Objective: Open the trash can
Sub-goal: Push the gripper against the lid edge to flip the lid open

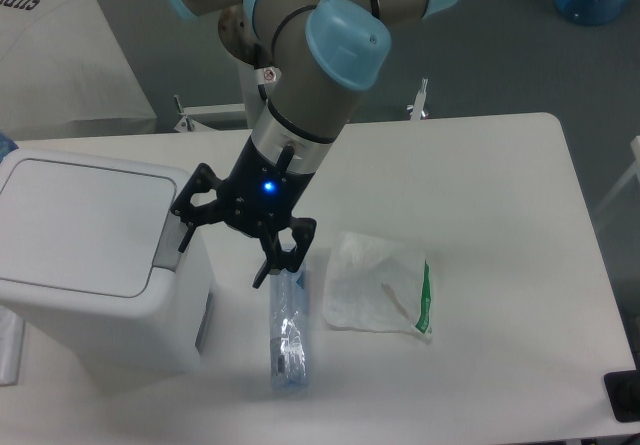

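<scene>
Large white boxy plastic trash can at table's left, lid flat & shut, left edge cut off by frame, grey push tab partly hidden behind one finger. Black two-finger gripper just beside its right rim, jaws apart. Clear crushed plastic bottle lying near front, neck hidden under gripper. White plastic pouch w/ green edge beside it.

Bottle between trash can and bag

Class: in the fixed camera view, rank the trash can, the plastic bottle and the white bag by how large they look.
1. trash can
2. white bag
3. plastic bottle
</scene>
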Tool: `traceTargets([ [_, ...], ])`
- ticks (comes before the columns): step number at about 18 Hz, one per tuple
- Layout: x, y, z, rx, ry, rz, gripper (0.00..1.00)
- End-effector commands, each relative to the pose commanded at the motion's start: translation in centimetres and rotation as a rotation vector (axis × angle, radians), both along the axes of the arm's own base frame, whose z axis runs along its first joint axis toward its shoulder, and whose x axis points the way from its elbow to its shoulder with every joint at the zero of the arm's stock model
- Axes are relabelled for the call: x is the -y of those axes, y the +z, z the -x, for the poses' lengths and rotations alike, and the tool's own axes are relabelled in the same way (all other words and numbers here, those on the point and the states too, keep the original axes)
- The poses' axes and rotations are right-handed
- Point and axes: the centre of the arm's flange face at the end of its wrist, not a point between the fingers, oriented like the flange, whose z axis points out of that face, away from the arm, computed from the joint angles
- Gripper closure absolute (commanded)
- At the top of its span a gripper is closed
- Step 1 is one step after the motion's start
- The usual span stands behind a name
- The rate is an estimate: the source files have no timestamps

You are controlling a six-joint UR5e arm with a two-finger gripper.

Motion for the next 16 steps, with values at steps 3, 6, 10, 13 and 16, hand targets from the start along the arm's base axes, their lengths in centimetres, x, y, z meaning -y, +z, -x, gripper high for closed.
traceTargets([
  [3, 0.2, 0.7, -0.2, 0.002, 0.011, -0.007, 0.00],
  [6, 0.2, 0.9, -0.5, 0.009, 0.021, -0.005, 0.00],
  [10, -0.4, 0.8, -1.4, 0.009, 0.005, -0.002, 0.00],
  [13, -0.6, 0.3, -1.2, -0.004, 0.003, -0.012, 0.00],
  [16, -0.7, 0.1, -1.1, -0.012, 0.001, -0.017, 0.00],
])
